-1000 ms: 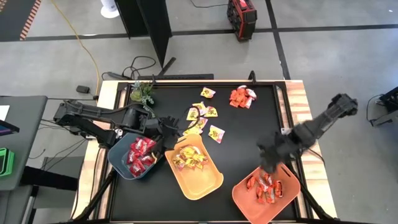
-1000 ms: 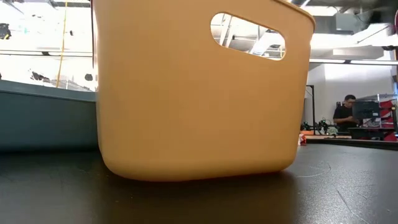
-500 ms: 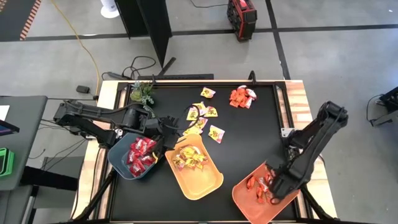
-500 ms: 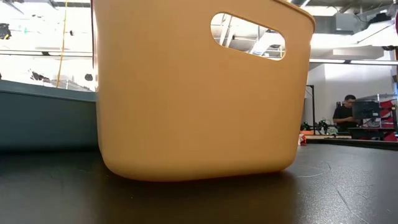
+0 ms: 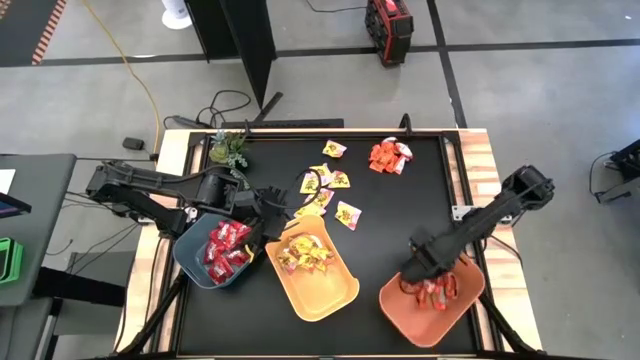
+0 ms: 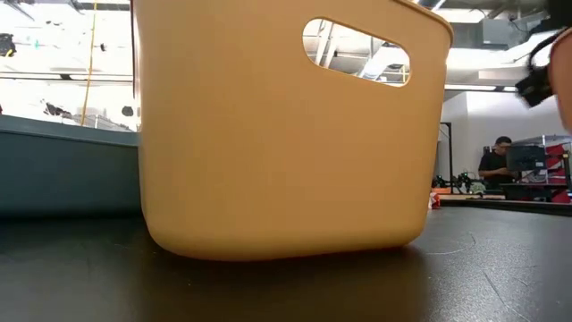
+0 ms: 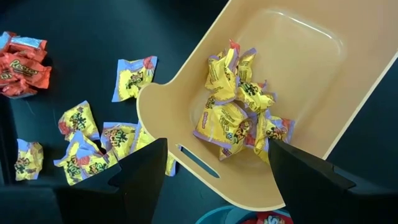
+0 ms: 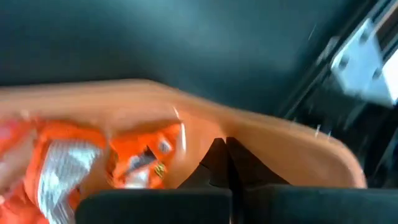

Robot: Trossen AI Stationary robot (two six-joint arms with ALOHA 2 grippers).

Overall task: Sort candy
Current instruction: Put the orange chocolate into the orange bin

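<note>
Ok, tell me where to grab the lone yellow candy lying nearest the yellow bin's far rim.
Take the yellow candy from straight above, across its flat wrapper's narrower middle. It lies flat on the black table, apart from the yellow bin and the other sweets, so both sides look free.

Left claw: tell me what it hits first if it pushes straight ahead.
The open left claw points at the yellow plastic bin's near rim. It would likely meet that rim first, then the yellow wrapped candies inside; depth is unclear.
</note>
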